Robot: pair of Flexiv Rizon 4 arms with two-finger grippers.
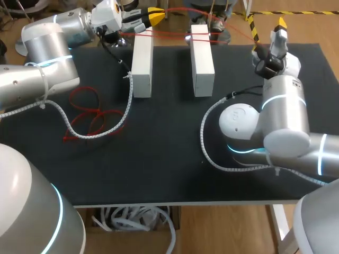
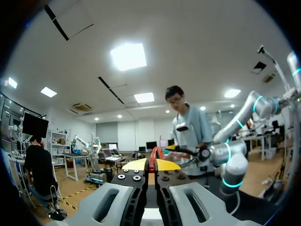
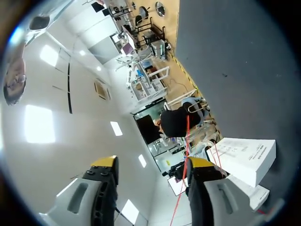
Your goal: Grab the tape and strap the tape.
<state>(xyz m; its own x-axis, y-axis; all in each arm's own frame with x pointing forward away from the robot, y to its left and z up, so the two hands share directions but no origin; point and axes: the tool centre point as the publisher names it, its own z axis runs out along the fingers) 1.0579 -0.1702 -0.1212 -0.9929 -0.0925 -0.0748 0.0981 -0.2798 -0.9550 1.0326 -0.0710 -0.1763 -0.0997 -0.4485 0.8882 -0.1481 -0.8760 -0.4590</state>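
Table top point(image 1: 169, 159) matt black, faintly textured like cloth, left white block point(image 1: 143, 63) and right white block point(image 1: 202, 58) at upper centre matt, card-like, red tape point(image 1: 89, 110) at left thin, slightly glossy, right arm point(image 1: 286, 114) shell smooth satin silver and glossy white, cable conduit point(image 1: 203, 132) ribbed white plastic.

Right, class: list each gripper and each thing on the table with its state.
Left gripper: shut on the red tape.
Right gripper: open, tape passing beside one finger.
Left-hand block: lying on the table, tape round its far end.
Right-hand block: the same.
Red tape: stretched between the blocks, the rest slack.
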